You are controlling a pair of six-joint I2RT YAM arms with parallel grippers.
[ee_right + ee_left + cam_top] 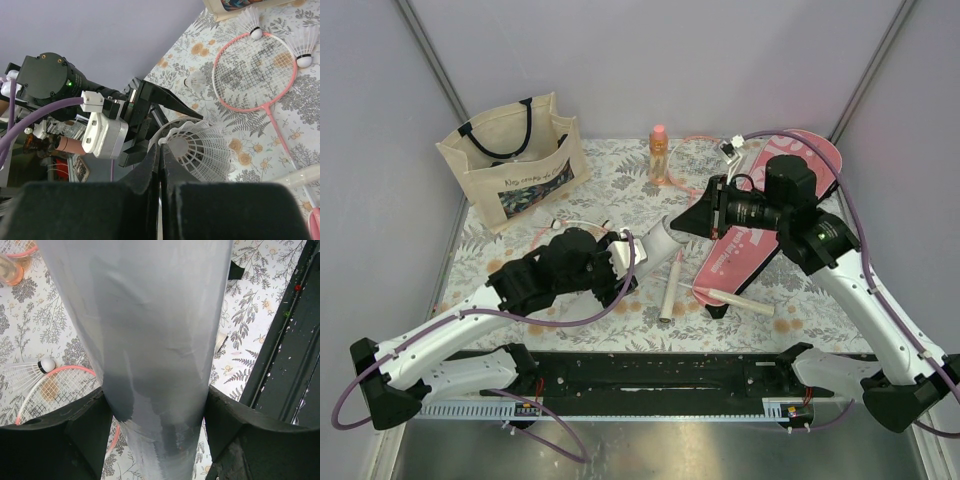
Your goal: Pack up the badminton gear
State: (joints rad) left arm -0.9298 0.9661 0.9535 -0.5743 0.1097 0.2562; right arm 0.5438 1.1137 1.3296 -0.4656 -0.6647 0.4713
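My left gripper (pixel 632 254) is shut on the long white tube (pixel 660 237) and holds it tilted above the table. In the left wrist view the tube (pixel 150 340) fills the gap between the black fingers (pixel 75 425). My right gripper (pixel 686 222) sits at the tube's open end, shut on the rim of a white shuttlecock (pixel 202 150). The tube's mouth (pixel 167 129) lies just behind that shuttlecock. Two pink-framed rackets lie flat on the table. Two white racket handles (pixel 670 292) (pixel 738 299) lie in front. The pink cover (pixel 760 235) lies under my right arm.
A beige tote bag (pixel 510 160) stands at the back left. An orange bottle (pixel 659 152) stands at the back centre. Loose shuttlecocks (pixel 256 26) (pixel 302 52) rest on the racket head, another (pixel 35 371) beside a racket frame (pixel 65 371). A black rail (pixel 650 372) runs along the near edge.
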